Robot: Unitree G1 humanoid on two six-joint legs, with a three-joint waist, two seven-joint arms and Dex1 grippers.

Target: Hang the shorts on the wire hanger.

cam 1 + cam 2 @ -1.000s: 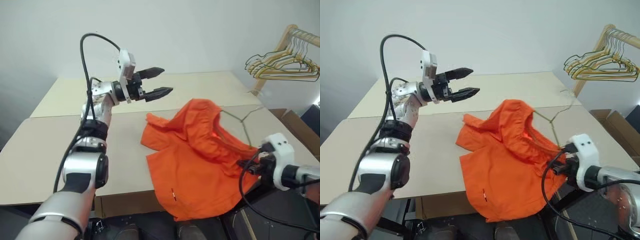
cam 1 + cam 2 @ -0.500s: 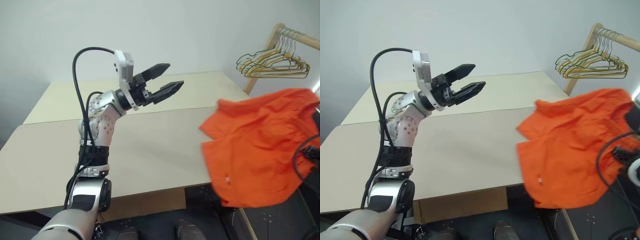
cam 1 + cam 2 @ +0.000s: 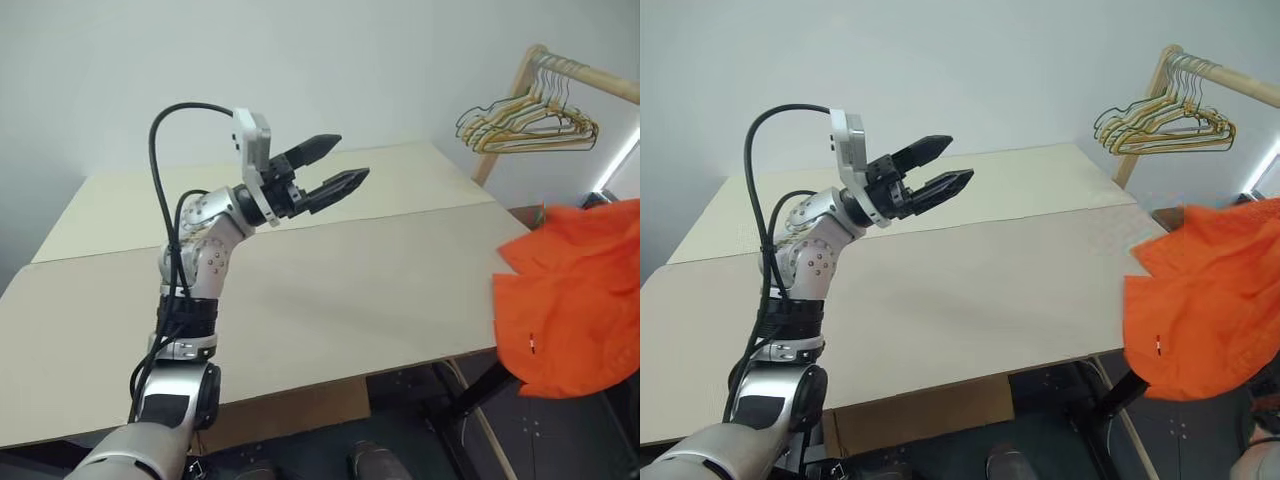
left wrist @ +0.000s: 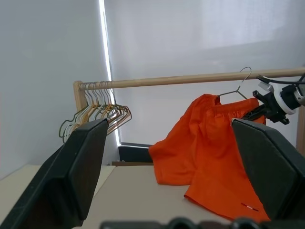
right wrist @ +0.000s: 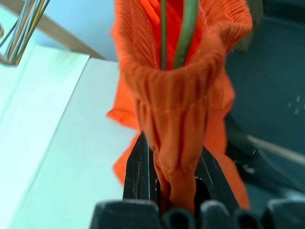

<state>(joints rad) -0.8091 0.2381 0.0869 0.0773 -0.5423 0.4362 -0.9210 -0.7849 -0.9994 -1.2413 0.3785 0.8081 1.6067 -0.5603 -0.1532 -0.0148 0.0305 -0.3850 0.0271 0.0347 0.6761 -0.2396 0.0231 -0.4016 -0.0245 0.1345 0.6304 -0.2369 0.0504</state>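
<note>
The bright orange shorts (image 3: 575,300) hang in the air beyond the table's right edge, off the tabletop. My right gripper (image 5: 174,160) is shut on their gathered waistband, and the thin grey-olive wire hanger (image 5: 187,28) runs inside the fabric just past the fingers. In the left wrist view the hanger's hook (image 4: 244,72) sticks up above the shorts (image 4: 205,136). My left gripper (image 3: 352,158) is raised over the middle of the table (image 3: 350,285), open and empty, pointing right toward the shorts.
A wooden clothes rail (image 3: 585,78) with a bunch of gold and pale hangers (image 3: 525,118) stands at the back right, above and behind the shorts. A cardboard box (image 3: 290,410) sits under the table's front edge.
The right arm lifted the shorts and hanger off the table and swung them right, past the table's edge. The left arm moved slightly right. The camera turned right.
</note>
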